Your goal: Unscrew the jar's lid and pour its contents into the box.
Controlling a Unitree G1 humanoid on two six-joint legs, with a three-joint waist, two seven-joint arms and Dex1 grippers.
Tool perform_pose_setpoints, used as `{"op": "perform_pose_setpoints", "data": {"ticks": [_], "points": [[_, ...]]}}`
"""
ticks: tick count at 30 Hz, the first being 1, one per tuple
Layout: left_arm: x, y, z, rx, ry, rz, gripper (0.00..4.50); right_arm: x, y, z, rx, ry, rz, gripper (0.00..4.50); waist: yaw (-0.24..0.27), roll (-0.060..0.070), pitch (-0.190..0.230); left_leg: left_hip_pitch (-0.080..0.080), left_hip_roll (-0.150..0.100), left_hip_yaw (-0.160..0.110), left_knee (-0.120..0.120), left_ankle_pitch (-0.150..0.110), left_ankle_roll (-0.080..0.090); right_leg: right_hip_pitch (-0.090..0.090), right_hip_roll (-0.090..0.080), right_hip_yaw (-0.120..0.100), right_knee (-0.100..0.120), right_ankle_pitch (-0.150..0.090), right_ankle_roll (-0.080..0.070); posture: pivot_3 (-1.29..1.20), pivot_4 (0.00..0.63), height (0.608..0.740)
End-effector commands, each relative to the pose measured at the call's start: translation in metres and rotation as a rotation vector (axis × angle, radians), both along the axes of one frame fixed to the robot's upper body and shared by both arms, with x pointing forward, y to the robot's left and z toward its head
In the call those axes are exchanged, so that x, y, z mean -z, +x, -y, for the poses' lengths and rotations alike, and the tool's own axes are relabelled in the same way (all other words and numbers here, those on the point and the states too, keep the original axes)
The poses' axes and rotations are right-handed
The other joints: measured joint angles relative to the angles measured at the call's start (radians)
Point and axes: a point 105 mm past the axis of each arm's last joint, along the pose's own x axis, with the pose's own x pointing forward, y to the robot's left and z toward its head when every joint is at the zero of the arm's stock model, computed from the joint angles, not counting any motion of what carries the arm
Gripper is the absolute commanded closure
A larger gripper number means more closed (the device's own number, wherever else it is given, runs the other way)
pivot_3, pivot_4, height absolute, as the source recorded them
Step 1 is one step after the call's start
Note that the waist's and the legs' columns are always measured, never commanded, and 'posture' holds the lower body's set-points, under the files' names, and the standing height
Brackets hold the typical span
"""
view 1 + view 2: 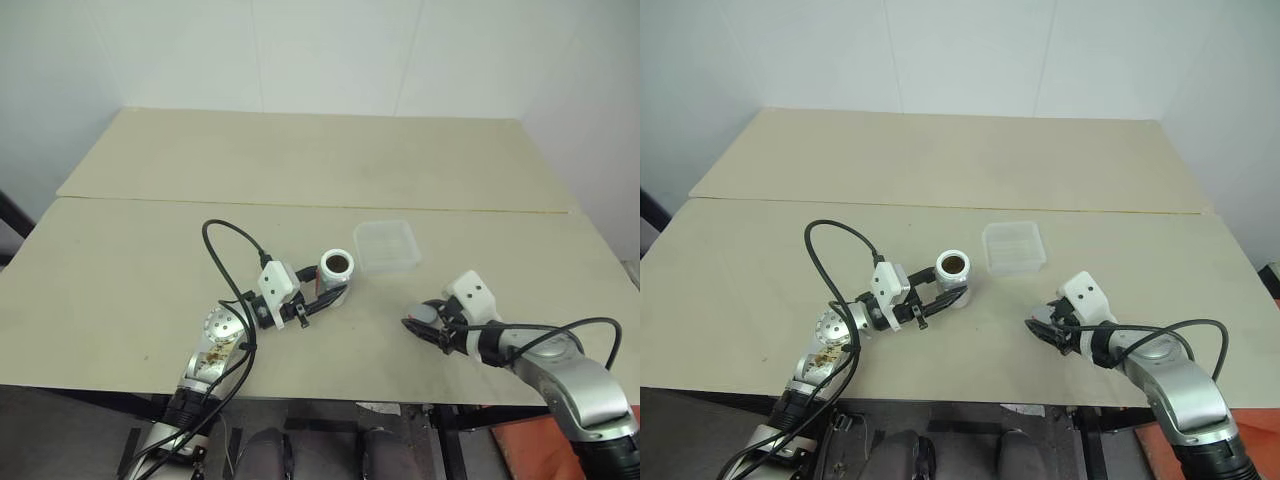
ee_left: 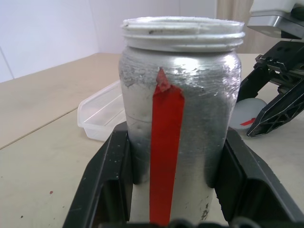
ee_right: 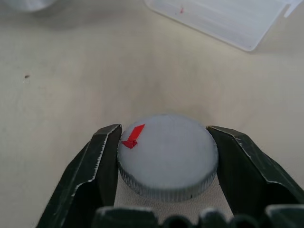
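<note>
The jar stands upright on the table with its top off, and the brown contents show in its mouth. My left gripper is shut on the jar's silver wall, one finger on each side of the red strip. The clear box lies just beyond and to the right of the jar. Farther right, near the front edge, my right gripper points down at the table. Its fingers press both sides of the grey lid, which sits low at the table's surface.
The pale wooden table runs wide to the left and behind the box, with a seam across it. A black cable loops above my left arm. White walls close the back.
</note>
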Motion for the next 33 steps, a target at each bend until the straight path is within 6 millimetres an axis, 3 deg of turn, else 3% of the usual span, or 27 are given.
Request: {"op": "perform_pose_setpoints", "data": {"ticks": [1,2,7,10,14,20,23,26,33], "points": [[-0.010,0.001,-0.001,-0.017,-0.003,0.051,2.57,-0.005,-0.008,0.000,-0.053,-0.009,-0.022,0.24,0.000,0.000,0.000,0.000,0.000,0.000,0.000,0.000,0.000,0.000,0.000,0.000,0.000,0.000,0.000,0.00,0.150,0.740],[-0.010,0.002,-0.002,-0.021,-0.002,0.051,2.57,-0.009,-0.009,0.000,-0.056,-0.009,-0.017,0.02,0.000,0.000,0.000,0.000,0.000,0.000,0.000,0.000,0.000,0.000,0.000,0.000,0.000,0.000,0.000,0.00,0.150,0.740],[-0.012,0.005,-0.004,-0.046,-0.003,0.059,2.57,-0.037,-0.009,0.001,-0.088,-0.025,0.073,0.02,-0.001,0.000,0.000,0.000,0.000,0.000,0.000,0.000,0.000,0.000,0.000,0.000,0.000,0.000,0.000,0.00,0.150,0.740],[-0.018,0.015,-0.005,-0.100,-0.022,0.059,2.57,-0.061,0.005,0.005,-0.006,0.008,0.186,0.02,-0.001,0.000,0.000,0.000,0.000,-0.001,0.000,0.000,0.000,0.000,0.000,0.000,0.000,0.000,0.000,0.00,0.150,0.740],[-0.031,0.047,-0.004,-0.248,0.040,0.097,2.57,-0.075,0.015,0.012,0.072,0.024,0.252,0.02,0.003,0.000,0.000,0.000,-0.001,-0.001,0.001,0.000,0.000,0.001,0.000,0.000,-0.001,0.001,0.002,0.00,0.150,0.740],[-0.050,0.097,0.016,-0.397,0.189,0.173,2.57,-0.073,0.018,0.007,0.091,0.020,0.293,0.02,0.008,0.000,0.000,-0.005,-0.003,0.000,0.002,0.000,0.001,-0.001,-0.001,-0.001,-0.004,0.002,0.004,0.00,0.150,0.740],[-0.053,0.114,0.026,-0.419,0.356,0.306,2.57,-0.074,0.016,0.004,0.090,0.020,0.309,0.02,0.005,-0.001,0.000,-0.005,-0.003,0.002,0.002,0.000,0.001,-0.001,-0.001,-0.002,-0.004,0.002,0.004,0.00,0.150,0.740],[-0.065,0.124,0.044,-0.401,0.577,0.586,2.57,-0.077,0.011,0.002,0.079,0.027,0.338,0.02,0.003,-0.001,0.001,-0.006,-0.003,0.002,0.001,0.001,0.001,-0.001,-0.001,-0.002,-0.004,0.002,0.004,0.00,0.150,0.740],[-0.092,0.126,0.085,-0.340,0.863,1.094,2.57,-0.069,0.001,0.004,0.115,0.024,0.346,0.02,0.012,-0.002,0.001,-0.009,-0.004,0.002,0.002,0.000,0.002,-0.002,-0.002,-0.003,-0.007,0.003,0.005,0.00,0.150,0.740]]}}
